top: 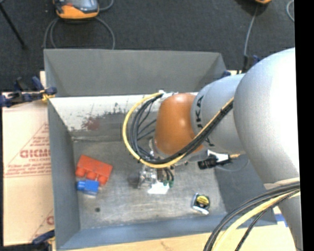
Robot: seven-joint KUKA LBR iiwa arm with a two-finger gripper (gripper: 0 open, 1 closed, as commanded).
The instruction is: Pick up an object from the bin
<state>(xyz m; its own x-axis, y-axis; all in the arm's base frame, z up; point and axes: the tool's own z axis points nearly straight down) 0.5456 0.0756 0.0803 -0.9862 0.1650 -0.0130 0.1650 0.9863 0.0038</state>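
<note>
My gripper (pixel 148 178) is low over the middle of the bin floor, mostly hidden under the orange wrist cover. A small white thing with a green spot (pixel 159 187) sits right at its lower end, touching or nearly touching it; whether it is held I cannot tell. Just left of the gripper a small dark grey thing (pixel 134 182) lies on the floor. At the left side of the bin lies an orange block (pixel 93 168), with a smaller blue block (pixel 87 187) against its front edge.
A small yellow and black tape measure (pixel 201 202) lies near the front right corner. A black pen-like thing with a white end (pixel 214 161) pokes out from under the arm at the right. The arm and its cables cover the bin's right half.
</note>
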